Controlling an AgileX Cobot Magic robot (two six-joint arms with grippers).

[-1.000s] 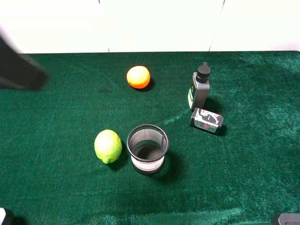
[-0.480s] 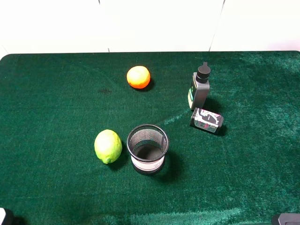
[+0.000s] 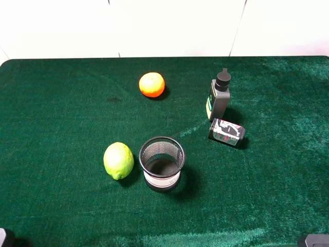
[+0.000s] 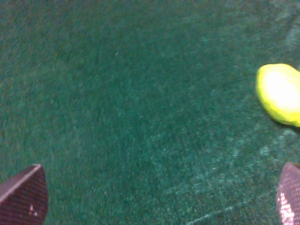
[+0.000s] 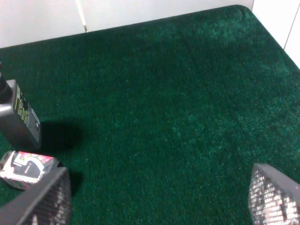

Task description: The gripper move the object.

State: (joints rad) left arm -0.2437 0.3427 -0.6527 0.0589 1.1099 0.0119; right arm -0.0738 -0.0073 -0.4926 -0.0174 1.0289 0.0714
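I'm at the approach step: the mesh pen cup [image 3: 162,163] stands upright on the green counter [image 3: 61,128], just right of the lime [image 3: 119,160], ungrasped. Both claws, left claw [image 4: 154,199] and right claw [image 5: 159,197], are spread wide, holding nothing. Next I'd bring one over the cup's rim.

Lemon [image 3: 119,160] is sitting right against the pen cup [image 3: 162,163] on its left, blocking that side. Cup's right and near sides are looking open, just green cloth [image 3: 267,175]. Grey bottle [image 3: 219,96] and small jar [image 3: 226,132] are close together, back right
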